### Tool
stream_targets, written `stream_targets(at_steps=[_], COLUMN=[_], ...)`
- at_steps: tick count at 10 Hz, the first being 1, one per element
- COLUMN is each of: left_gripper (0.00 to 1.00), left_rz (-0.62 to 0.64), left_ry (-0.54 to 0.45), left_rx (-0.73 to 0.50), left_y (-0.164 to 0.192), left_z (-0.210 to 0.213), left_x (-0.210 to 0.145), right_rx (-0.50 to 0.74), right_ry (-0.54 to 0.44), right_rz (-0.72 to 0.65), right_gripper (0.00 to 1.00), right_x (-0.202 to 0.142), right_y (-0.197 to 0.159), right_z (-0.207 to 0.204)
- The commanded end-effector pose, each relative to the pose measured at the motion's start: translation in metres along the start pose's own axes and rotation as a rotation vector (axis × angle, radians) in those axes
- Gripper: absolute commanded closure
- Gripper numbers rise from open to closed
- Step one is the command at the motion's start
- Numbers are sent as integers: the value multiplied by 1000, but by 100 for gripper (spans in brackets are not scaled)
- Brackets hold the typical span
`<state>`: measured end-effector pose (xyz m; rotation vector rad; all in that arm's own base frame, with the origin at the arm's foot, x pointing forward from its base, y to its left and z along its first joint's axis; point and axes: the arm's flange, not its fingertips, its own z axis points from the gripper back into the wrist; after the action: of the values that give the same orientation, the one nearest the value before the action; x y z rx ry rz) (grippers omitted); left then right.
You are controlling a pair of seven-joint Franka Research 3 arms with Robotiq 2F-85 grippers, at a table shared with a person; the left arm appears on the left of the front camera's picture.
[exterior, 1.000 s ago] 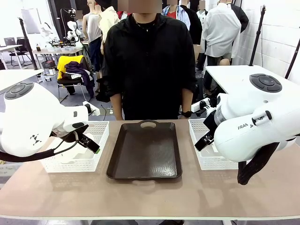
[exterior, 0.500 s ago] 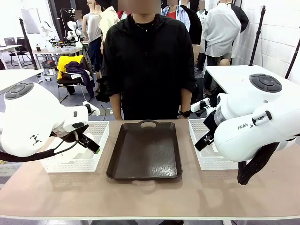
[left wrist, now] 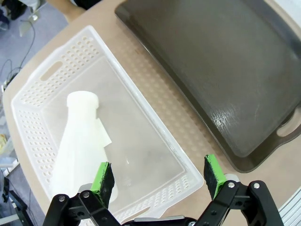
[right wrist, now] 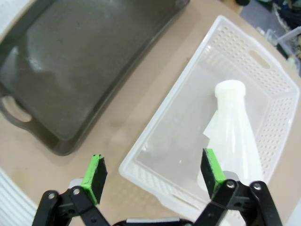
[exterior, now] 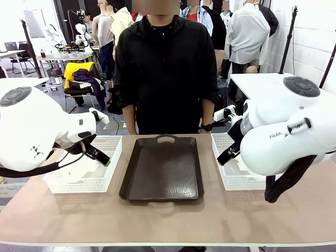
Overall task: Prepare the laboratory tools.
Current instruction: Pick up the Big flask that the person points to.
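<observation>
One flask [left wrist: 77, 141] lies on its side in the left white basket [left wrist: 70, 56], neck pointing away from my left gripper [left wrist: 158, 173]. That gripper hangs open above the basket's near end, one green pad [left wrist: 103, 176] over the flask's wide base. A second flask [right wrist: 235, 127] lies on its side in the right white basket [right wrist: 244, 42]. My right gripper [right wrist: 154, 174] is open above that basket's near rim, touching nothing. In the front view the left gripper [exterior: 100, 155] and the right gripper [exterior: 227, 153] hover over their baskets.
A dark brown tray [exterior: 163, 168] with handles lies bare between the left basket [exterior: 79, 181] and the right basket [exterior: 236, 181]. A person in black [exterior: 165, 68] stands at the far edge, hands behind the table line. Bare tabletop runs along the near side.
Both arms have lifted a little, and their grippers sit slightly higher over the baskets. Both grippers stay open and the flasks have not moved.
</observation>
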<state>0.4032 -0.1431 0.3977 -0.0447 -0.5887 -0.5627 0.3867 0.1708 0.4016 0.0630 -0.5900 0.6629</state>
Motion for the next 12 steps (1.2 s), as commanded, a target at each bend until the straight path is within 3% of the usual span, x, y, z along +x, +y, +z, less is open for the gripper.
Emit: stream_targets(at_steps=[1, 3, 6, 12], left_gripper=[0, 0, 0, 0], left_rz=[53, 102, 240, 423], left_ry=[-17, -29, -86, -184], left_rx=[-87, -334, -599, -943], left_y=[22, 47, 103, 174], left_z=[38, 52, 60, 41], left_x=[4, 5, -6, -53], right_rx=[98, 185, 378, 703], right_ry=[-21, -24, -70, -229], right_rz=[4, -51, -210, -454], right_gripper=[0, 0, 0, 0], right_x=[0, 3, -15, -68], right_y=[-17, -42, -108, -204], right_z=[40, 62, 87, 76])
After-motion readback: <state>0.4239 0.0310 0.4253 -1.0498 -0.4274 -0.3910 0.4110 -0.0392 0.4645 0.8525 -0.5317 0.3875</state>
